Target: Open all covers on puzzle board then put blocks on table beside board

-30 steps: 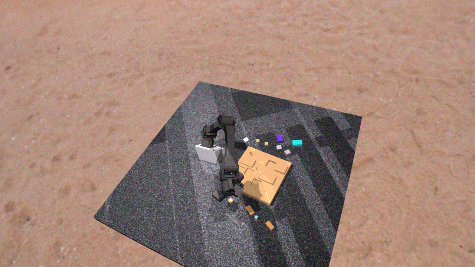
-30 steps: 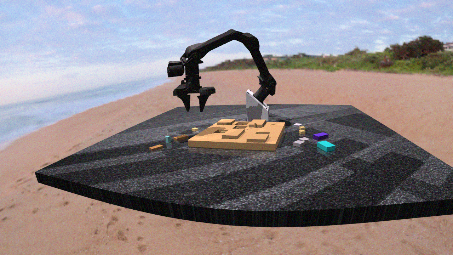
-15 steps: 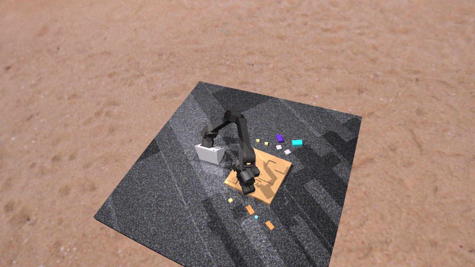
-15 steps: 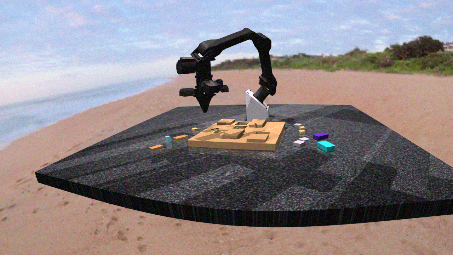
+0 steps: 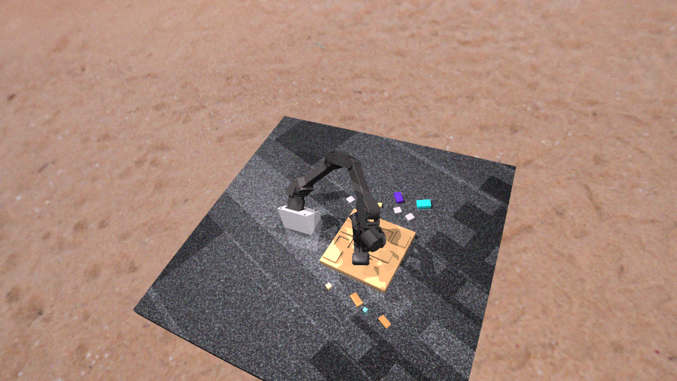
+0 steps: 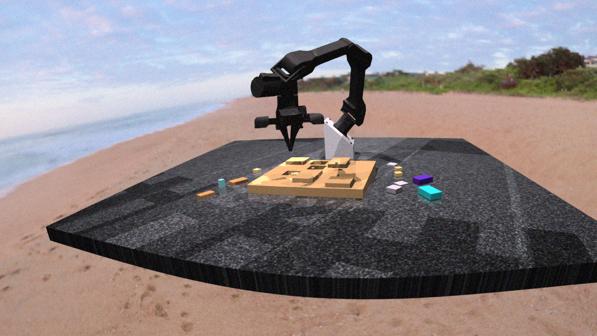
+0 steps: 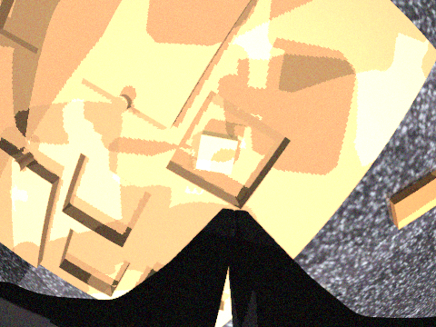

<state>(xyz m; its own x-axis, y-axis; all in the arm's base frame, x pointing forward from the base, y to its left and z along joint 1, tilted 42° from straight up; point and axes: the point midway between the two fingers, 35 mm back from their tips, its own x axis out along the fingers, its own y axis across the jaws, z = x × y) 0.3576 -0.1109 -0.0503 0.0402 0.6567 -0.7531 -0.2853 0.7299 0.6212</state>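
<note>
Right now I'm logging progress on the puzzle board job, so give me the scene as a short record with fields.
end effector: shut, holding nothing, hanging above the board
puzzle board: tan, on the dark table
well ahead of the fingertips: uncovered, a pale block in it
blocks right of board in exterior view: cyan block, purple block, small white and yellow ones
blocks left of board in exterior view: two orange bars, small cyan block, small yellow block
</note>
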